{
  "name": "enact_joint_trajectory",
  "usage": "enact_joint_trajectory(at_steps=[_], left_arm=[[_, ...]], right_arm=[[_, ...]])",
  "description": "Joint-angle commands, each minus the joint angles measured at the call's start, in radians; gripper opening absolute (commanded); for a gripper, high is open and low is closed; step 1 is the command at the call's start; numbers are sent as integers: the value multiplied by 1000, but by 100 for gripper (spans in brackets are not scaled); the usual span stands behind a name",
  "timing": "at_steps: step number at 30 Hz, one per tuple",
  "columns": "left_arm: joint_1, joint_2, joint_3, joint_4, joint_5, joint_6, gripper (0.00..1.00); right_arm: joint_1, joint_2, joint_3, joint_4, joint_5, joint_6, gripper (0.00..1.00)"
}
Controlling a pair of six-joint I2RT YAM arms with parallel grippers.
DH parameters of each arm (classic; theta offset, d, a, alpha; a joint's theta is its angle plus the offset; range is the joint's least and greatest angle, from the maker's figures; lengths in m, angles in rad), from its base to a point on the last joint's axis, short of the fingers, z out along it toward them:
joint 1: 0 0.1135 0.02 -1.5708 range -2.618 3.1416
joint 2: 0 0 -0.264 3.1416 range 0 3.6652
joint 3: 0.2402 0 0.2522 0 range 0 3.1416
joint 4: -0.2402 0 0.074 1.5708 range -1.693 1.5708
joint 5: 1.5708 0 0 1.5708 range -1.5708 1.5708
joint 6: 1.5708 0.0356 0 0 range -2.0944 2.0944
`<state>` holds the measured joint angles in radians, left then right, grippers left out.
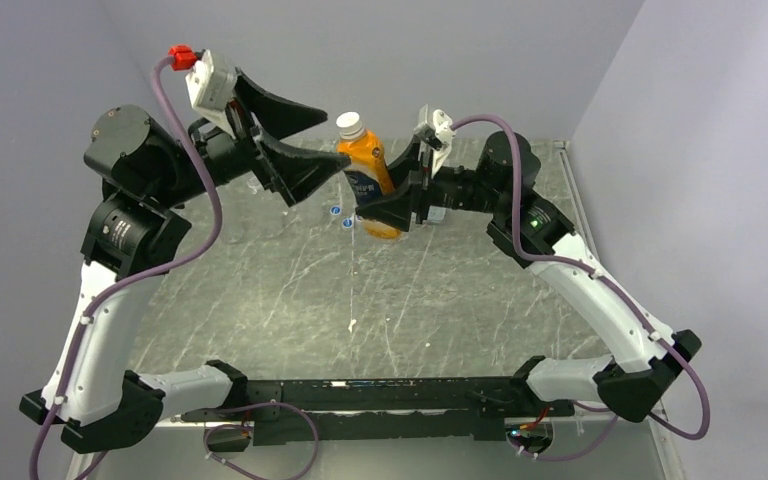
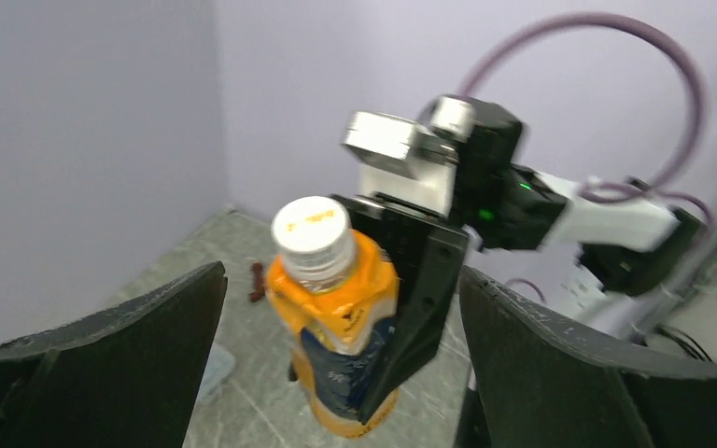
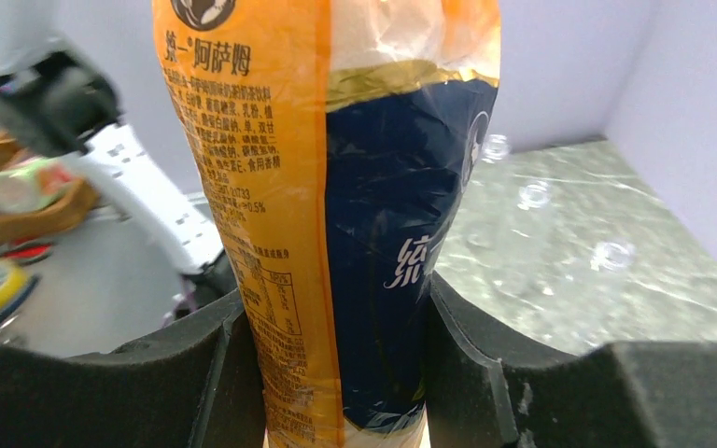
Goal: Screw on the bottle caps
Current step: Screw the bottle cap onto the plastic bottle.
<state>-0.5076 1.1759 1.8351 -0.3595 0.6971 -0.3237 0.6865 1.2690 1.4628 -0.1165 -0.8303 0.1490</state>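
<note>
An orange bottle (image 1: 364,160) with a dark blue label band leans with its top toward the left arm, and a white cap (image 1: 350,124) sits on its neck. My right gripper (image 1: 388,206) is shut on the bottle's lower body, shown in the right wrist view (image 3: 336,317) around the label (image 3: 373,224). My left gripper (image 1: 334,140) is open, its jaws apart just left of the capped neck. In the left wrist view the bottle (image 2: 341,327) and its cap (image 2: 313,238) lie between the spread fingers (image 2: 131,355). Two small blue caps (image 1: 335,210) lie on the table beside the bottle.
Several small clear bottles (image 3: 534,194) stand on the marble table (image 1: 380,310) behind the bottle. A small brown object (image 2: 258,280) lies near the back wall, and a flat clear piece (image 2: 210,369) lies below the left finger. Walls close the back and sides.
</note>
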Motion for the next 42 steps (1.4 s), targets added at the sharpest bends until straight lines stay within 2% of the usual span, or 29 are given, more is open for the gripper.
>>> enact_joint_trajectory(at_steps=[1, 5, 8, 17, 24, 36, 42], left_arm=[[-3, 22, 71, -87, -318, 6, 100], [-3, 46, 95, -99, -395, -22, 99], [-3, 71, 123, -126, -440, -39, 99], [-3, 167, 223, -266, -593, -88, 92], [-3, 185, 212, -271, -621, -108, 86], [-3, 213, 203, -248, -589, -120, 63], [-3, 216, 195, -242, -589, -118, 59]], right_arm=[[57, -44, -22, -28, 377, -88, 0], [133, -22, -10, -49, 624, -130, 0], [177, 19, 30, -77, 730, -140, 0], [225, 89, 87, -74, 875, -166, 0], [232, 119, 117, -85, 887, -175, 0], [243, 162, 166, -109, 898, -190, 0], [245, 168, 167, -118, 892, -193, 0]])
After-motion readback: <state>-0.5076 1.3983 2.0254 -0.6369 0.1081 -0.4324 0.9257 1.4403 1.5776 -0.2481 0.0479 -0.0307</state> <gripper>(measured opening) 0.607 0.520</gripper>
